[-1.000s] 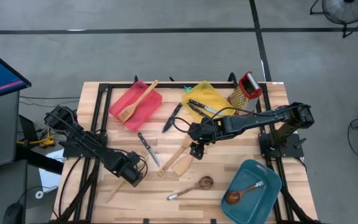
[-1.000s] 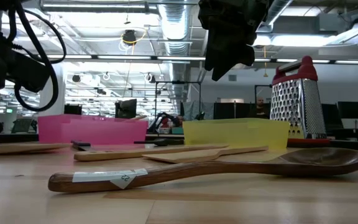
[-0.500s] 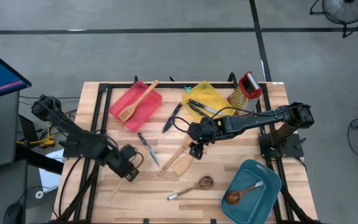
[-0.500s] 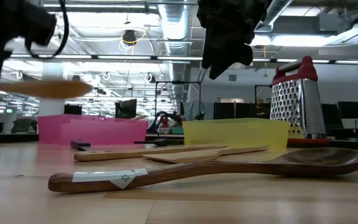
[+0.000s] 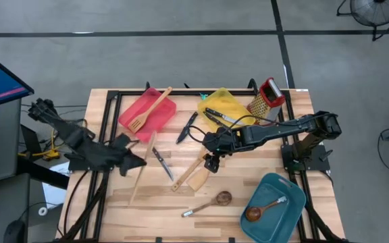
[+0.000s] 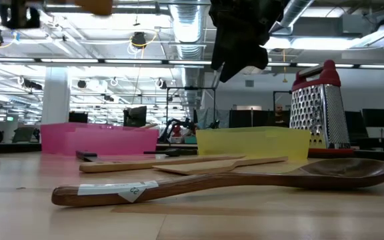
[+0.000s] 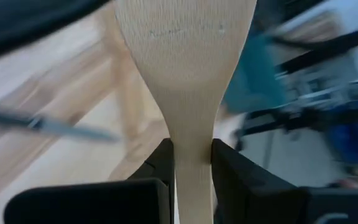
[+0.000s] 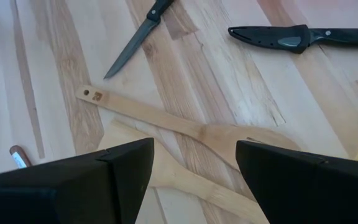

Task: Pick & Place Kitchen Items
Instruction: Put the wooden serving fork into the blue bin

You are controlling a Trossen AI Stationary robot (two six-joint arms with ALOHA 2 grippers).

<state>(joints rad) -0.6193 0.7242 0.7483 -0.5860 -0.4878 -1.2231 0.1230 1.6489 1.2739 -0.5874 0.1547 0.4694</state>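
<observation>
My left gripper (image 5: 139,160) is raised over the table's left part, shut on a pale wooden spatula (image 5: 142,169) that hangs clear of the wood; the low view shows it high up as a brown blur (image 6: 95,5). My right gripper (image 5: 213,162) hovers open above a wooden slotted turner (image 8: 185,127) and a second wooden spatula (image 8: 166,168), which lie flat at mid-table. A black-handled knife (image 5: 162,163) lies next to the lifted spatula. A dark-bowled spoon (image 5: 211,202) lies near the front edge. My left gripper pinches the spatula's handle (image 7: 191,163) between its two fingers, just below where it widens into the blade. The fingers lie across the handle, and the blade (image 7: 182,43) sticks out beyond them. The spatula is lifted clear of the table.
At the back stand a red tray (image 5: 147,115) holding a slotted turner and a yellow tray (image 5: 223,104) holding knives, with a red-topped steel grater (image 5: 267,98) beside it. A teal tray (image 5: 273,206) with a spoon sits front right. Another knife (image 5: 186,127) lies between the trays.
My left gripper has risen and drawn back toward the table's far-left, tipping from pointing steeply down to nearer level. The wooden spatula it holds has come up off the table's near-left part and now hangs clear. My right gripper has kept still.
</observation>
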